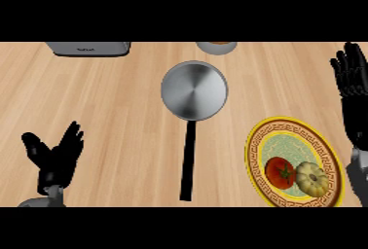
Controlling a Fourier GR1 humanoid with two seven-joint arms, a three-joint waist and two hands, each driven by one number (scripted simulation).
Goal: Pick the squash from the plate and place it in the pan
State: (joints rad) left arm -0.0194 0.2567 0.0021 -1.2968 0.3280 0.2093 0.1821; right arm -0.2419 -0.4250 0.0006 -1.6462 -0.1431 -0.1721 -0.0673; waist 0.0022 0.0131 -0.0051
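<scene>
Pale and ribbed, the squash (313,178) lay on the yellow-rimmed plate (257,146), touching a red tomato (280,171), just below and to the left of the right hand (354,73). That hand stood at the right edge with straight fingers, holding nothing. The left hand (57,153) rested low at the left, also spread and empty. To do the pick well, the right hand should probably come down over the squash from the side away from the tomato, then carry it left and forward to the steel pan (194,90).

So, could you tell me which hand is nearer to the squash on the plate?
The right hand: it is open above and just right of the squash. The left hand rests open far across the counter, beyond the pan's handle.
</scene>
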